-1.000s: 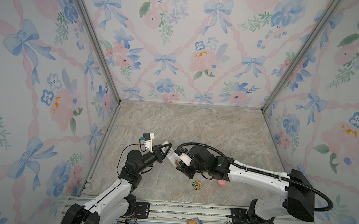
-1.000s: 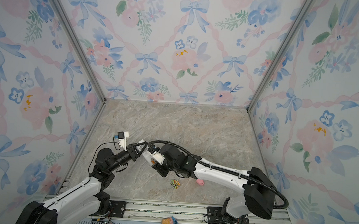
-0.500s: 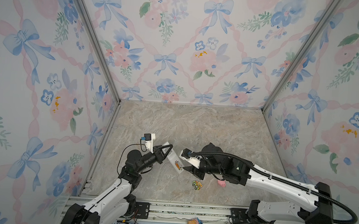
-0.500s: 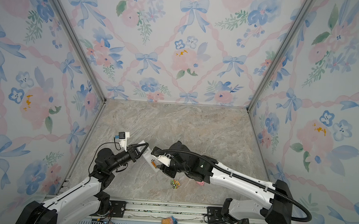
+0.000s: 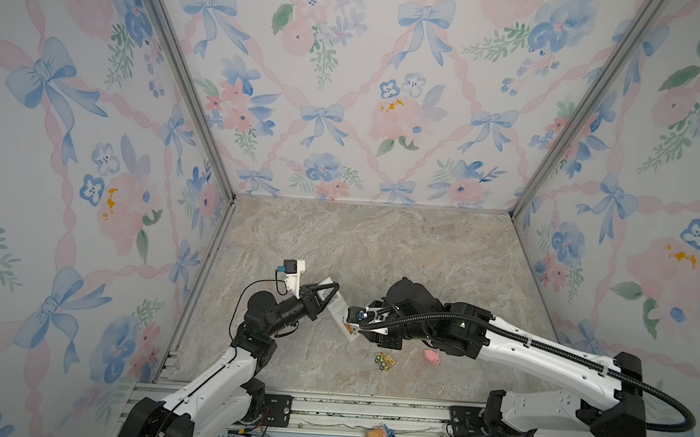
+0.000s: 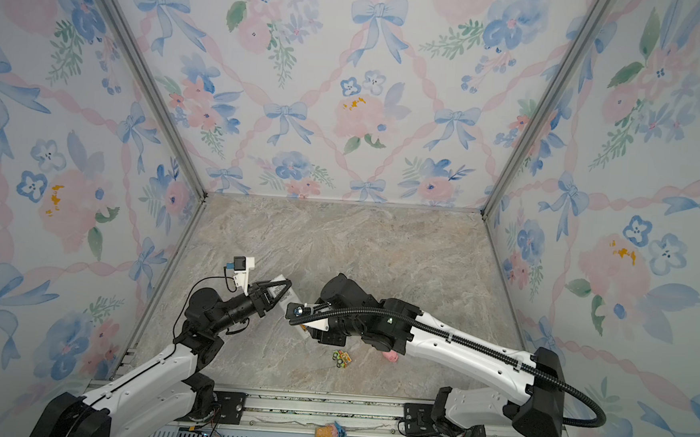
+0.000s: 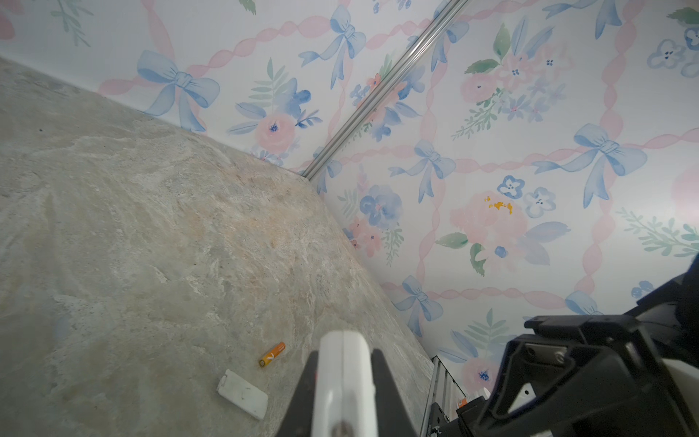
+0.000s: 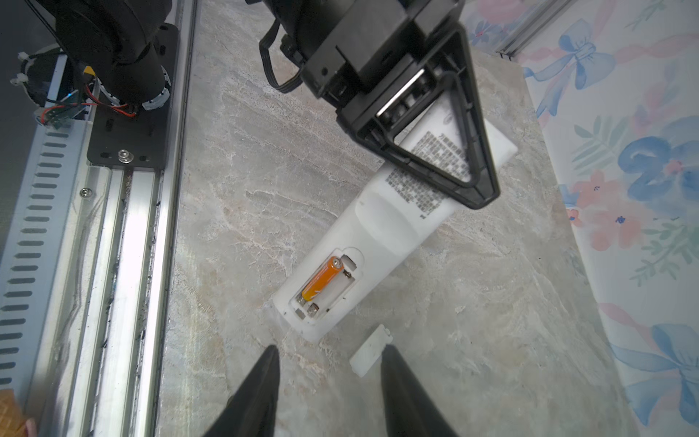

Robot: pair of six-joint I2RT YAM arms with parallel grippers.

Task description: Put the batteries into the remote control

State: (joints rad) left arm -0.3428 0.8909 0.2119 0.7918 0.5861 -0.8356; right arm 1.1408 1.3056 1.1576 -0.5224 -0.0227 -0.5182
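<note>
My work surface: marbled grey-beige tabletop (image 5: 379, 250), flat. Toward its front edge, green-orange toy car (image 5: 385, 361) and pink pig (image 5: 432, 356), near each other, not touching. Elsewhere a loose orange battery (image 7: 272, 354) lies flat near a white battery cover (image 7: 243, 393), small gap between.

Remote control (image 8: 382, 230): white, back up, compartment open, axis 11-to-5 o'clock in both top views. Orange battery (image 8: 321, 282) seated in one slot. Second battery (image 7: 272, 354) loose, flat on worktop (image 7: 151, 227).

Small dark print covers the back of the remote control (image 8: 382, 227), too blurred to read.
</note>
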